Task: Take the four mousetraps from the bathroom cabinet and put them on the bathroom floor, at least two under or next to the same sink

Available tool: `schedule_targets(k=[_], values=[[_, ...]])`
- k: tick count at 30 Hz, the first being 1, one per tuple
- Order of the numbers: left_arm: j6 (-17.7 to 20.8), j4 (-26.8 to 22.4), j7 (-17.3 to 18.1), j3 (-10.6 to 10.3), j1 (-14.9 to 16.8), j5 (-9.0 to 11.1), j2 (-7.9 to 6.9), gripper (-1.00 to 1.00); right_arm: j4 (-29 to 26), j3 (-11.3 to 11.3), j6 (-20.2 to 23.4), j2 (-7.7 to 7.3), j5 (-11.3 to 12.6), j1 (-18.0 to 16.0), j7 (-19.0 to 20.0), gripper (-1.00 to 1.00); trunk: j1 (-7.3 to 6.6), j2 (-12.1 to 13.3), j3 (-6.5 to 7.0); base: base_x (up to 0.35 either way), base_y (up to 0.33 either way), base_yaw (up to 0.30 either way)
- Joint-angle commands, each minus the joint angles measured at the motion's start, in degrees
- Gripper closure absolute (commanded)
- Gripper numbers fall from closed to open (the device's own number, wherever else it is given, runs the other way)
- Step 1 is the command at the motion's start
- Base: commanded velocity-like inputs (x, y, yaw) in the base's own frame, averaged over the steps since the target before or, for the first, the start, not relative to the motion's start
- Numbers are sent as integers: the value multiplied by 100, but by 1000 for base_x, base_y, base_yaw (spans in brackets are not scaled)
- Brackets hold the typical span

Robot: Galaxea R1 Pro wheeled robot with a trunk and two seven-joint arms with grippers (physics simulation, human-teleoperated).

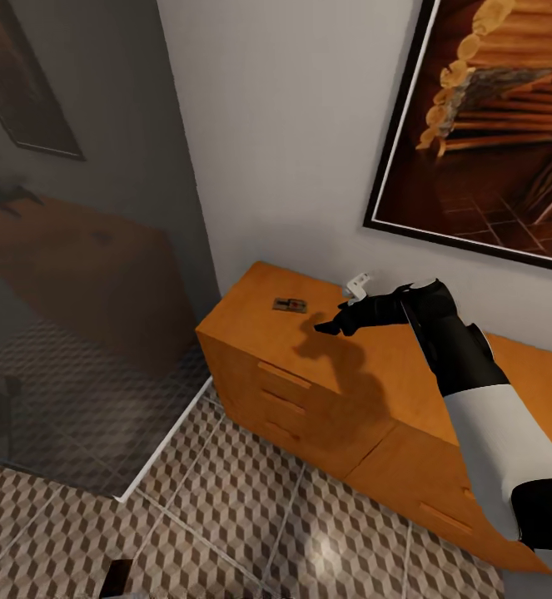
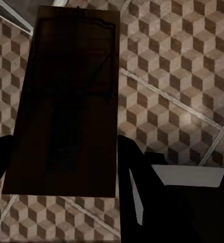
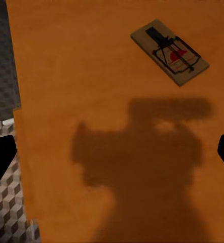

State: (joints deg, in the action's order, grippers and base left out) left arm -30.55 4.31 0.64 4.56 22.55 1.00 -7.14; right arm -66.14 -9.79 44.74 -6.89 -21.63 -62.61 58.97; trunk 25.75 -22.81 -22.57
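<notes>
One mousetrap [image 1: 290,305] lies flat on the top of the orange-brown cabinet [image 1: 251,366], near its left end. The right wrist view shows this same mousetrap [image 3: 169,52] with its red mark and dark wire. My right gripper [image 1: 332,324] hovers above the cabinet top just right of that trap, open, with its fingertips [image 3: 0,157] wide apart and nothing between them. My left gripper [image 2: 61,167] is shut on another mousetrap [image 2: 66,101], a dark board held above the cube-patterned bathroom floor [image 2: 183,76]. The bathroom sink is out of view.
A glass screen [image 1: 84,291] stands left of the cabinet, its base rail on the floor [image 1: 226,516]. A large framed picture [image 1: 492,125] hangs on the wall above. The small white piece above the cabinet top is part of my right gripper.
</notes>
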Motion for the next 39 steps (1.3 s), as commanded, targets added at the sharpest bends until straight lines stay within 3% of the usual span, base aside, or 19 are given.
schedule_targets(k=[1,39], values=[[-39,26,-20,45,12,-30,-3,100,-6,-5,17,-4,-52,-5,44,-100,3,-11,-17,0,0,166],[-39,26,-20,45,7,-30,-3,100,5,-5,17,-22,-60,3,44,-100,3,-11,-310,0,-64,167]])
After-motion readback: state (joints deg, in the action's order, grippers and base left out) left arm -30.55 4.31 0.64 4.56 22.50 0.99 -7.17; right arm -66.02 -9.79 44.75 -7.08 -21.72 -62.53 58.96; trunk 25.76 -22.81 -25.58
